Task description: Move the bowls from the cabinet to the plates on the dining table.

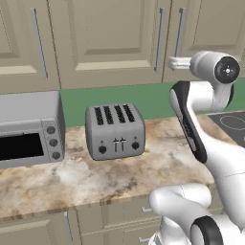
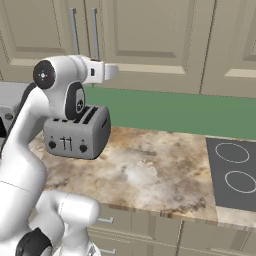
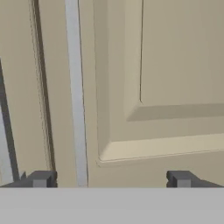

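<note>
The gripper [image 3: 111, 179] faces the closed cabinet [image 3: 175, 65] door up close, fingers spread wide and holding nothing. The door's silver handle [image 3: 76, 100] runs vertically between them, nearer the left finger [image 3: 41, 178].

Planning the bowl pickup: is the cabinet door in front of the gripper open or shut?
Shut. The cabinet door lies flush with its neighbour, its handle untouched between the open gripper fingertips.
</note>
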